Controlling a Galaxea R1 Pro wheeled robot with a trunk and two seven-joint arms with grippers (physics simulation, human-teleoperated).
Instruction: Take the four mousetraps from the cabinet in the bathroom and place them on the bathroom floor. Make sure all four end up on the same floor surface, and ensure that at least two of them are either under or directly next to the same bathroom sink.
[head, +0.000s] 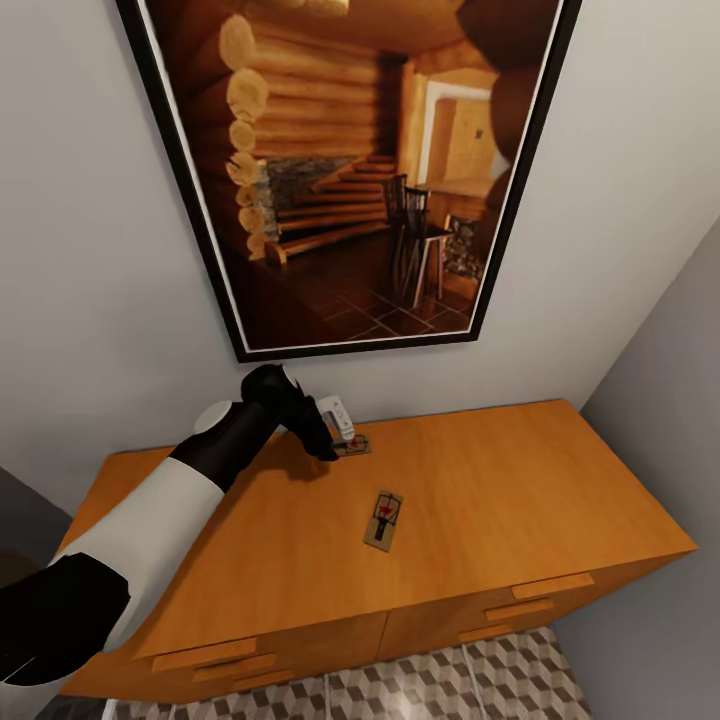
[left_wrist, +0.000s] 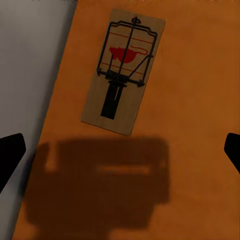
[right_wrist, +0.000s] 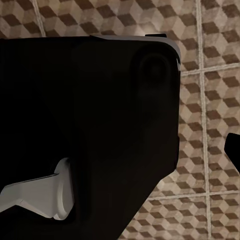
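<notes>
Two mousetraps lie on the flat top of the orange-brown cabinet. One mousetrap rests near the middle of the top. The other mousetrap lies close to the back wall, right beside my left gripper. In the left wrist view this mousetrap lies flat just ahead of the left gripper, whose jaws stand wide apart with nothing between them. One right fingertip shows at the frame's edge over the cube-patterned bathroom floor.
A large framed picture hangs on the white wall behind the cabinet. A grey wall closes in at the cabinet's right end. Drawer handles line its front above the patterned floor. My own dark body blocks much of the right wrist view.
</notes>
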